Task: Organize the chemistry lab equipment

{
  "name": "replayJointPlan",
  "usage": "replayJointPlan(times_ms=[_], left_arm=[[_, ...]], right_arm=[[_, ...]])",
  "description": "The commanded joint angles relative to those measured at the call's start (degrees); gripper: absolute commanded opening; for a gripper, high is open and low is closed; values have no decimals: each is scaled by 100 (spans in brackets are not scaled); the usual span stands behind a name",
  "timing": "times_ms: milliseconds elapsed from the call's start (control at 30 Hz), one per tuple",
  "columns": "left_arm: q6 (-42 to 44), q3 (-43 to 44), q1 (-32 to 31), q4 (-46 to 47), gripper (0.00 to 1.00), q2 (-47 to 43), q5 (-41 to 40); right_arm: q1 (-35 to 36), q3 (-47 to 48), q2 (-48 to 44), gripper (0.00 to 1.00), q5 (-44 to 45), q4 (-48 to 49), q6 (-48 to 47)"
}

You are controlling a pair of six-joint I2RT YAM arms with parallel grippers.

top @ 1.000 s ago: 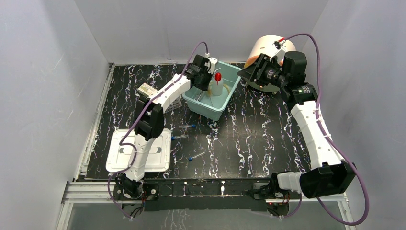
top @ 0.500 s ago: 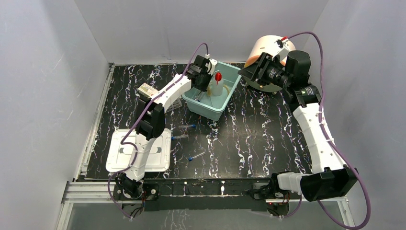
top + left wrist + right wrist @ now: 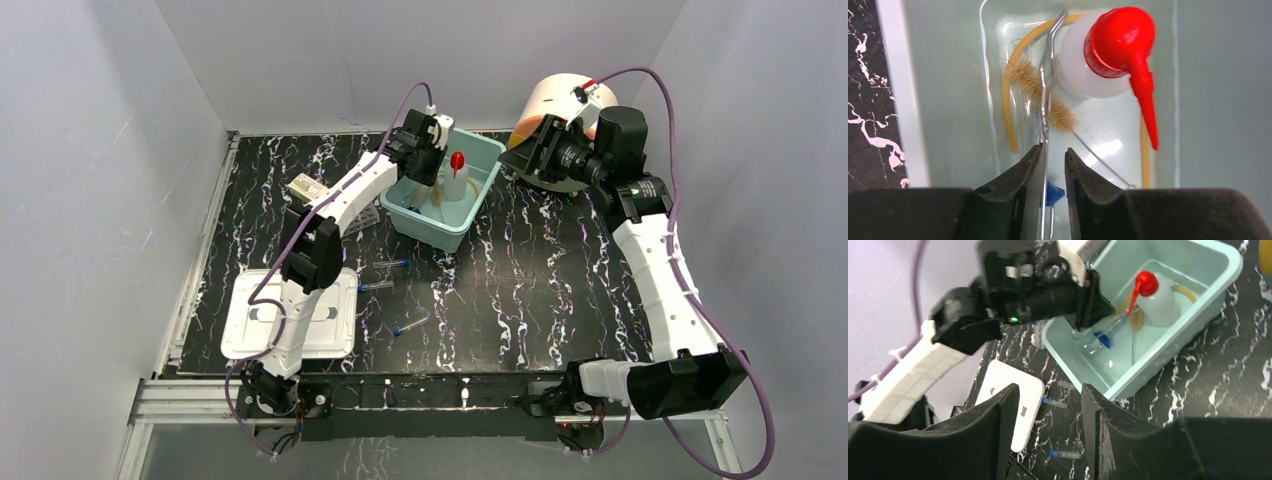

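My left gripper [image 3: 427, 176] hangs over the teal bin [image 3: 440, 232]. Its jaws [image 3: 1054, 150] stand a little apart. The metal tongs [image 3: 1047, 85] run between them, lying against the left finger only. In the bin lie the clear red-nozzled wash bottle [image 3: 1098, 65], the tan rubber tubing [image 3: 1010, 100], a bristle brush [image 3: 1040, 95] and a small blue cap [image 3: 1052, 192]. Three blue-capped tubes [image 3: 392, 264] [image 3: 376, 286] [image 3: 410, 326] lie on the black table. My right gripper [image 3: 522, 150] is open and empty, held high at the back right [image 3: 1048, 387]. The grey tube rack [image 3: 365, 215] is partly hidden by the left arm.
A white lid [image 3: 290, 315] lies flat at the front left. A small tan box [image 3: 308, 188] sits at the left by the arm. A large orange-and-white cylinder [image 3: 560, 95] stands at the back right behind my right gripper. White walls close in three sides.
My left gripper has stayed almost in place over the bin. My right arm has shifted slightly to the right and back.
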Motion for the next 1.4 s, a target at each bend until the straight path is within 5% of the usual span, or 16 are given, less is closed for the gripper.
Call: replayJointPlan(times_ms=[0, 233, 500, 600, 967, 1367], left_arm=[[-459, 71, -12, -3, 23, -1219, 277], [-881, -1159, 44, 165, 29, -2506, -67], [-1445, -3550, 347, 695, 38, -4223, -1664], [-2252, -4318, 535, 747, 48, -4879, -2197], [-3526, -5752, 1971, -152, 68, -5647, -1102], [-4205, -6427, 3048, -98, 71, -5723, -96]], right_arm=[[15, 725, 251, 56, 325, -1037, -790], [228, 942, 527, 56, 212, -1154, -1287], [1727, 792, 762, 59, 1098, -707, -1542], [2312, 530, 729, 60, 1307, -429, -1735], [4196, -29, 1303, 58, 2418, -131, -2936], [4843, 221, 3043, 62, 2570, 182, -3927]])
